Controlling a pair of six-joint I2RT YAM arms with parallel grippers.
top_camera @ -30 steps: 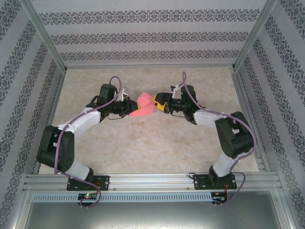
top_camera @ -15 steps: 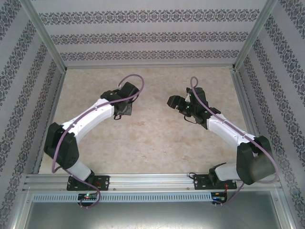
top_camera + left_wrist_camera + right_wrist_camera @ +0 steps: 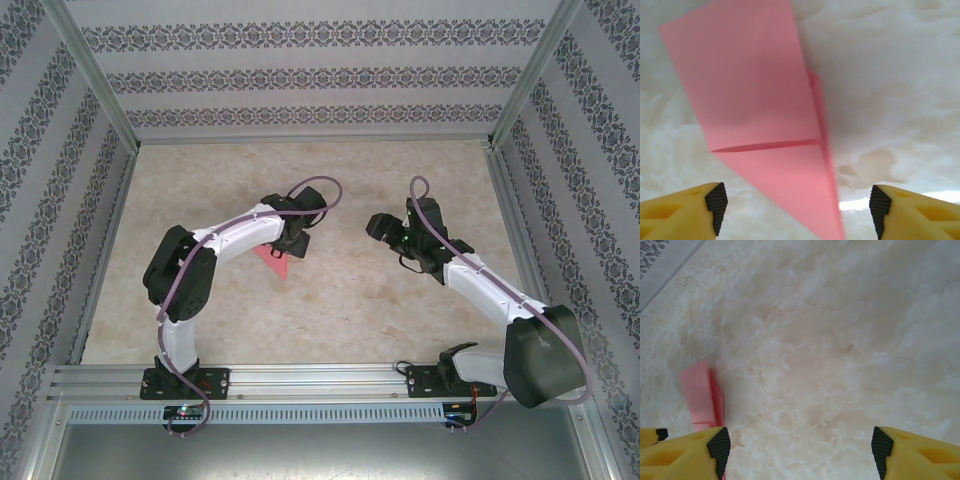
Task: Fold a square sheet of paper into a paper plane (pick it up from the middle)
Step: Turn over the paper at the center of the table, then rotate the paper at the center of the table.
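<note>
The paper plane [image 3: 272, 262], a salmon-pink sheet folded into a pointed dart, lies flat on the marble table just near-left of my left gripper [image 3: 290, 240]. In the left wrist view the plane [image 3: 765, 100] runs from the top left down to a tip between my wide-open left gripper [image 3: 796, 212], and neither pad touches it. My right gripper [image 3: 378, 225] hangs open to the right of the plane over bare table. In the right wrist view the plane's edge [image 3: 702, 392] shows beside the left finger of the open right gripper [image 3: 799, 450].
Aluminium frame posts and patterned walls enclose the marble table [image 3: 330, 310] on three sides. The arm bases sit on the rail at the near edge [image 3: 320, 378]. Open tabletop lies in front of and behind both grippers.
A second ago the left gripper held the pink paper. Since then the left jaws opened, the plane now lies on the table, and the right gripper has drawn back to the right.
</note>
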